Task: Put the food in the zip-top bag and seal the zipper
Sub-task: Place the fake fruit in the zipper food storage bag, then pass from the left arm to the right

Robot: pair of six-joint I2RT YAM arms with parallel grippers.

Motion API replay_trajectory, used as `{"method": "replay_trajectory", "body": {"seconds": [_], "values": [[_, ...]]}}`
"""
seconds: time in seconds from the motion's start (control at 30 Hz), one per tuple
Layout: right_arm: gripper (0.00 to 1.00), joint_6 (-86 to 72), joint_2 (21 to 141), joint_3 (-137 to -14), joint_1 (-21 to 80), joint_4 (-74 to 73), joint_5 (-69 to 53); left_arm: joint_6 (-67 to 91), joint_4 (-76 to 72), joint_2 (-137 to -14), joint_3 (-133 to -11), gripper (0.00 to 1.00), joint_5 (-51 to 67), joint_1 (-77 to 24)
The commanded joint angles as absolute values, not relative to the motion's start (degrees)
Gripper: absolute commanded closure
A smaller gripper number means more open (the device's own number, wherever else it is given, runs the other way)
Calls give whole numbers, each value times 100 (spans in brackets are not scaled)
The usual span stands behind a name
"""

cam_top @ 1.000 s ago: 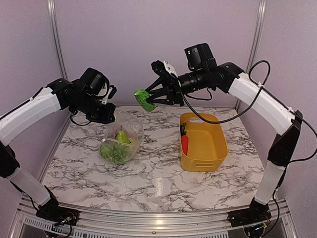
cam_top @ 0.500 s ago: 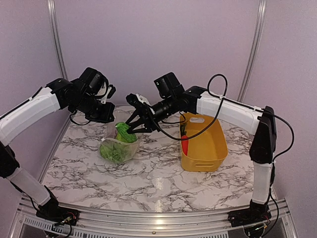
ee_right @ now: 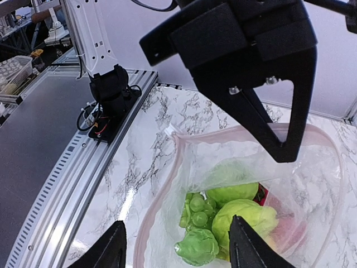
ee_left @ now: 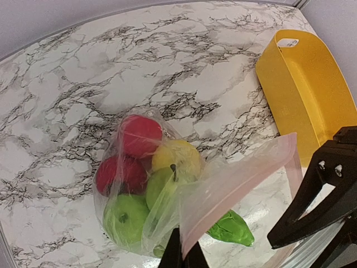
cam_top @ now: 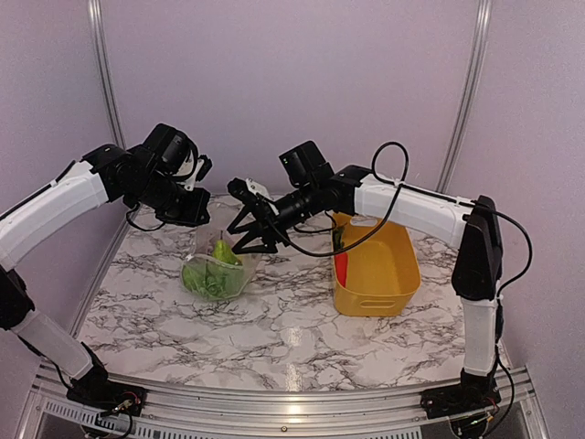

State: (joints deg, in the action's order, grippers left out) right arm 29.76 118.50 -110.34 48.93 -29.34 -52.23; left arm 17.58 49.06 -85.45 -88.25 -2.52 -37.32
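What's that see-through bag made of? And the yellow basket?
The bag looks like thin, soft, clear plastic: it crinkles and shines, and the fruit shows through it. The yellow basket looks like hard, smooth moulded plastic, with even colour, a slight gloss and a handle hole cut out of its end.

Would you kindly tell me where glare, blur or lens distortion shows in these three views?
Top external view: sharp, with one bright reflection on the marble table. Left wrist view: the wide lens bows the table's far edge, and the zip-top bag carries a pale sheen. Right wrist view: the left pincer looms large and dark, with the room behind slightly soft.
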Motion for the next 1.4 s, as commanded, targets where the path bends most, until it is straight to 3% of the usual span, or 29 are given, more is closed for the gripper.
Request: {"method": "replay_trajectory", "body": {"seconds": [0.0,0.2,0.43,1.37], "values": [[41,3273,11458,-11089,4944,-3483,-4919,1746,4751,-8401,-8780,100,-255,-3657],[45,4634,11114,-10771,5468,-4464,-3492,1757,4735,-8364,-8741,100,-235,-3639],[39,4636,11039,-10378,6153,-4166,-1685,1762,4724,-8356,-8697,100,-202,-3630],[41,4554,11080,-10653,6240,-3625,-458,1800,4684,-8305,-8569,100,-43,-3630]]}}
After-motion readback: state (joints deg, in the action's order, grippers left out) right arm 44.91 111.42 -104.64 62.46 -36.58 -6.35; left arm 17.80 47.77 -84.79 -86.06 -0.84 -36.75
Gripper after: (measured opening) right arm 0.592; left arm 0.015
